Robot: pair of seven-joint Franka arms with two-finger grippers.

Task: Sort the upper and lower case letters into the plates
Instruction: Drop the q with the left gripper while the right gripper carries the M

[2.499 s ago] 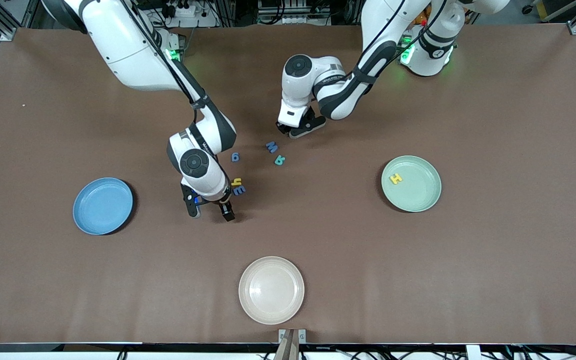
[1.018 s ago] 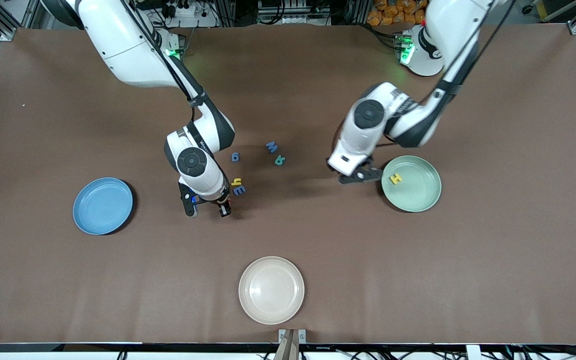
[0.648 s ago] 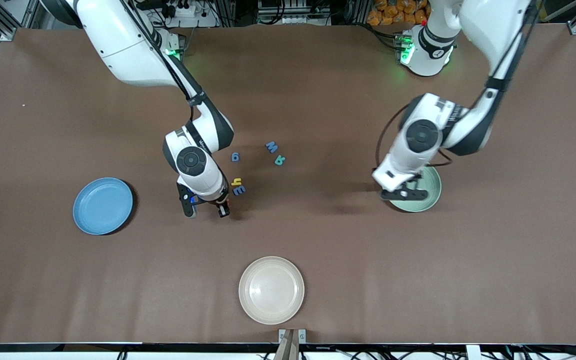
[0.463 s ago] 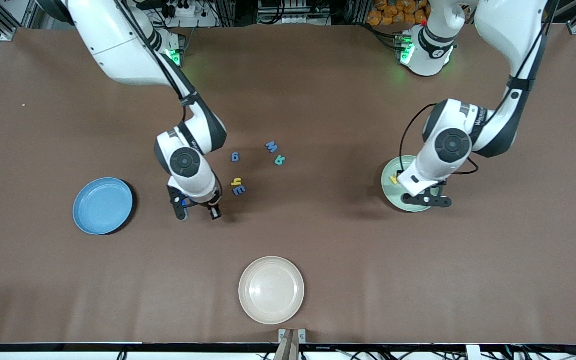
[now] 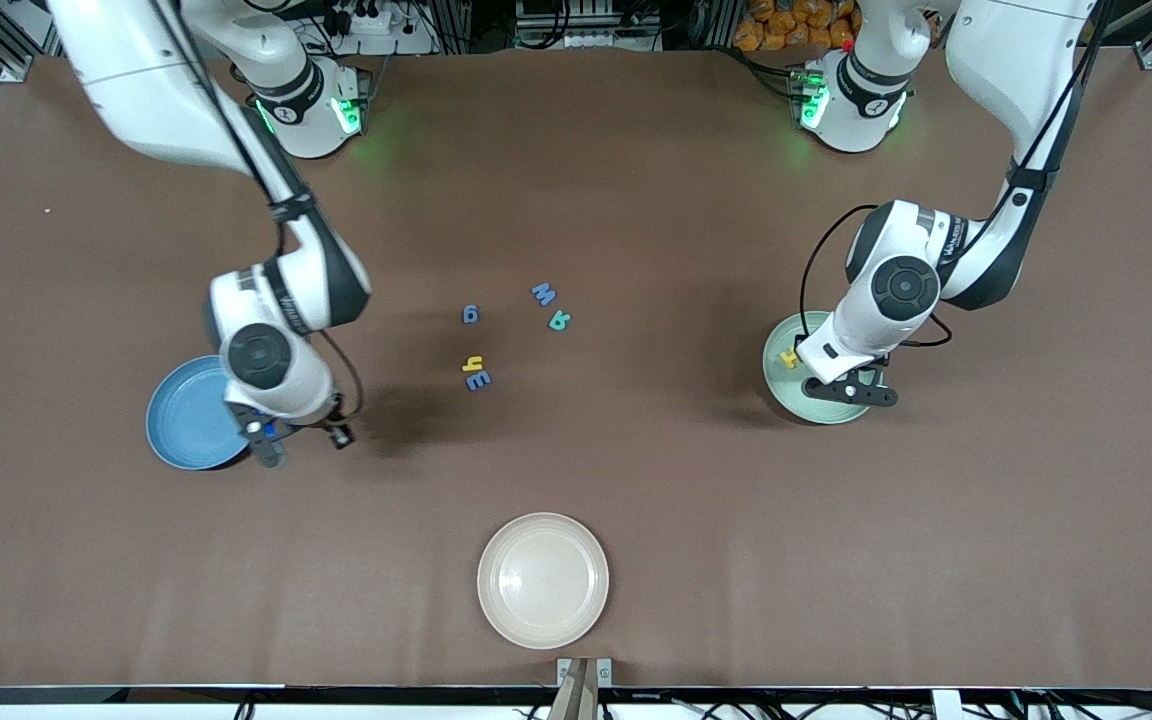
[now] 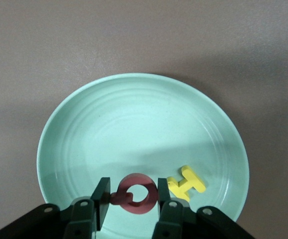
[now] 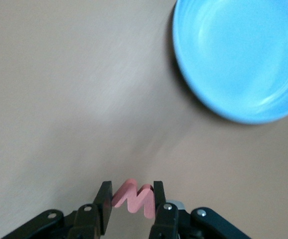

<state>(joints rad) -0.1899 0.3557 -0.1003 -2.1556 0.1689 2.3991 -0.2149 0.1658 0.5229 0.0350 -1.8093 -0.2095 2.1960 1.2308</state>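
brown table [image 5: 636, 480] carries loose letters [image 5: 477, 372] and a cream plate [image 5: 543, 580].

We looked down from a high front camera that faced the two robot bases and took in the whole table [image 5: 636, 480], the blue plate [image 5: 186, 420] toward the right arm's end and the green plate [image 5: 821, 405] toward the left arm's end. Our left wrist camera sat close above the green plate [image 6: 134, 124], peering straight down past the left gripper [image 6: 132, 199], so it shared that plate with the front view. Our right wrist camera looked down past the right gripper [image 7: 133, 199] at bare table with the blue plate [image 7: 233, 55] near, shared likewise.
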